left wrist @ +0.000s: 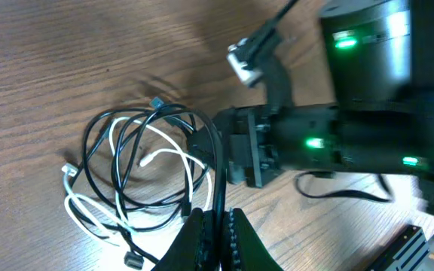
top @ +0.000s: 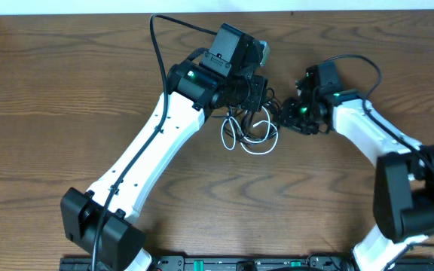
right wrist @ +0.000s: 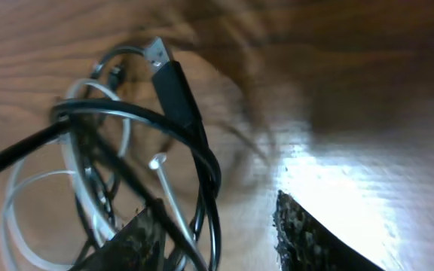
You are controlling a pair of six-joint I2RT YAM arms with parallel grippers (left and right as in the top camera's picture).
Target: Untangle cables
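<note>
While the black cable and the white cable lie looped through each other in one small heap on the table, between the two arms, any pull acts on both cords at once. The left end effector looks pinched narrow on a strand of the black cable, which rises straight out from between its fingers. The right end effector stands wide, with black strands crossing the gap just beside one finger and nothing clamped.

The main risk, as I judge it, is that lifting the black strand drags the whole heap along, because the white loops pass inside the black ones. The crossings would then tighten instead of opening. If the right end effector closes where it is, it may catch several black strands together, so both arms would be holding the black cord and the white would not be drawn free. The black USB plug sits over the loops and could snag on one as the cord slides. The two end effectors are also near each other, so a sideways move could make them collide.
</note>
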